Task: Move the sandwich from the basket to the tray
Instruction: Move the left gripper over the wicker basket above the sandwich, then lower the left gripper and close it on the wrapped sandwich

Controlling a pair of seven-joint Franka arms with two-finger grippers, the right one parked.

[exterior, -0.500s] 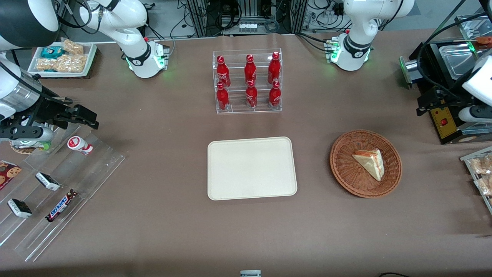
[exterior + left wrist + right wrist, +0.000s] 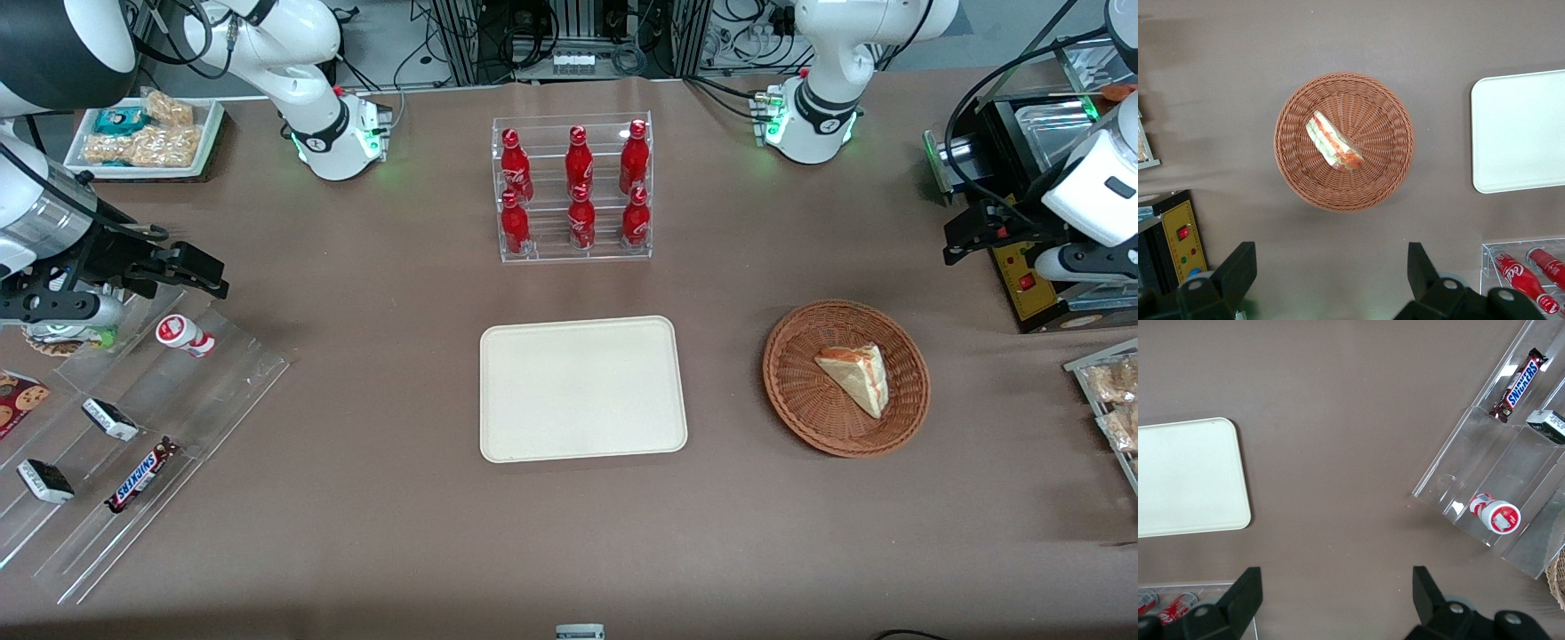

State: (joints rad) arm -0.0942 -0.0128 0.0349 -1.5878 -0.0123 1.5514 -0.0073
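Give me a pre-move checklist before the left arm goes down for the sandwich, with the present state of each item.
1. Sandwich lies in the basket: ok.
2. Gripper open, nothing held: ok.
3. Gripper lined up over the sandwich: not ok; it hovers above bare table beside the basket.
4. Tray bare to receive: ok.
5. Table between basket and tray free of things: ok.
6. Sandwich's filling edge faces a finger: cannot tell.
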